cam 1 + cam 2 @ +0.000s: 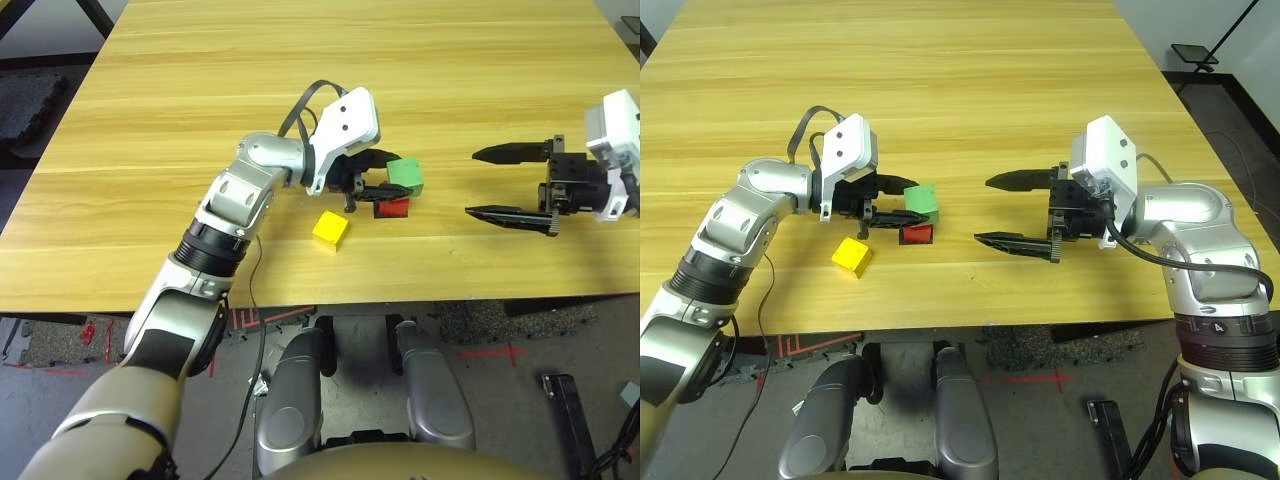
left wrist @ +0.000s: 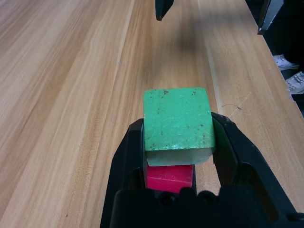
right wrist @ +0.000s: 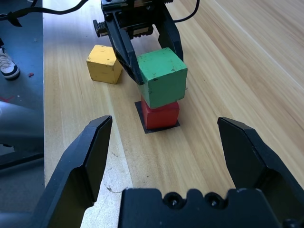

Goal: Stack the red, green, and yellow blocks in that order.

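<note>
- Green block point(image 1: 405, 175): pinched between the two black fingers of the left hand point(image 1: 378, 176), near the middle of the wooden surface point(image 1: 300, 60). It sits above the red block, tilted and shifted a little off square; whether its underside touches the red one I cannot tell.
- Red block point(image 3: 160, 114): resting on a flat black square patch point(image 3: 145, 124) on the surface, directly under the green block, partly covered by it.
- Yellow block point(image 1: 330, 230): lying alone on the surface, at about 8 o'clock from the red block, near it but not touching.
- Left hand: fingers on opposite sides of the green block, reaching in from 9 o'clock.
- Right hand point(image 1: 1020, 211): fingers spread wide with nothing between them, at 3 o'clock from the two blocks and well apart from them, fingertips pointing toward them.
</note>
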